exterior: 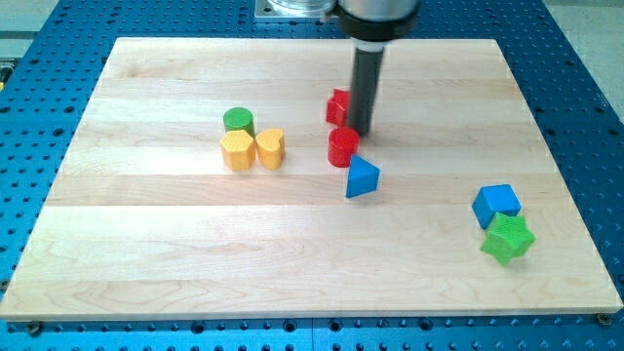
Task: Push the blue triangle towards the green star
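The blue triangle point(362, 178) lies near the middle of the wooden board. The green star point(508, 239) lies at the view's lower right, touching a blue cube point(497, 204) just above it. My tip point(360, 132) is down on the board above the triangle, just right of and behind a red cylinder point(342, 147) that sits between the tip and the triangle's upper left. A red block point(337, 105) is partly hidden behind the rod on its left.
A green cylinder point(238, 121), a yellow hexagon point(237, 150) and a yellow heart-like block point(270, 148) cluster left of centre. The board point(175, 263) lies on a blue perforated table point(585, 107).
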Controlling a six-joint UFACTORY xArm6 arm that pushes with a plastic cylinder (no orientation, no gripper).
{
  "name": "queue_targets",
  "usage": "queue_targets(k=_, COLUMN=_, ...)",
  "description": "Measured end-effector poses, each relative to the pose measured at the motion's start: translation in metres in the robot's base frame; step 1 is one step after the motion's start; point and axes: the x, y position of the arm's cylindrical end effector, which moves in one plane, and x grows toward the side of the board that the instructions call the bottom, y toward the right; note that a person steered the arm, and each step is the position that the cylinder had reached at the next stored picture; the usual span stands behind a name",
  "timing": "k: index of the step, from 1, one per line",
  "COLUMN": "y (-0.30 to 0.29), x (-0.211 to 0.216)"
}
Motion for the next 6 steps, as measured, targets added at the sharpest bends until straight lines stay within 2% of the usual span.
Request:
queue_targets(k=1, y=-0.054, x=-0.013)
queue_targets(k=2, y=-0.08, x=0.035)
queue_targets(k=3, y=-0.033, x=0.082)
queue_targets(k=4, y=-0.028, x=0.099)
queue_targets(k=6, y=-0.029, x=0.089)
